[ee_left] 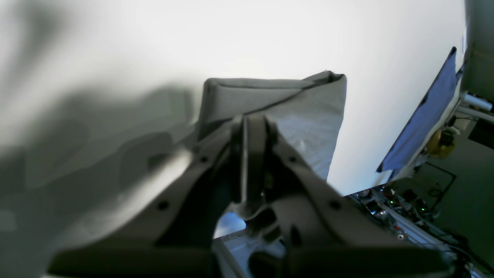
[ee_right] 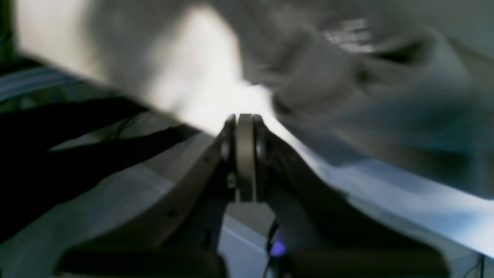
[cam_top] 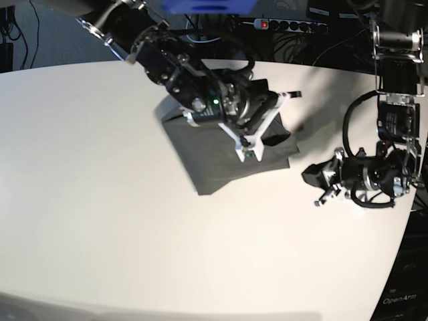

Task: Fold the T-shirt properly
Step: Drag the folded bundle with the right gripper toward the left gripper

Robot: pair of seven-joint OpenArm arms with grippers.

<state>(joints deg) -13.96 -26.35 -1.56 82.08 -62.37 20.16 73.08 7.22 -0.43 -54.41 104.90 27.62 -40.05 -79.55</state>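
Left gripper (ee_left: 252,121) with dark jaws pressed together, folded dark charcoal-grey cloth T-shirt (ee_left: 308,116) beyond it, flat on white table (ee_left: 270,34), blue cloth (ee_left: 428,116) at table edge.

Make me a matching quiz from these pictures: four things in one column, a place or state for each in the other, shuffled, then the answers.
1. T-shirt
2. right gripper
3. left gripper
4. power strip

A. shut, beside the shirt, off the cloth
B. behind the table's far edge
C. folded on the white table
D. shut, over the shirt

Pairs: 1-C, 2-D, 3-A, 4-B
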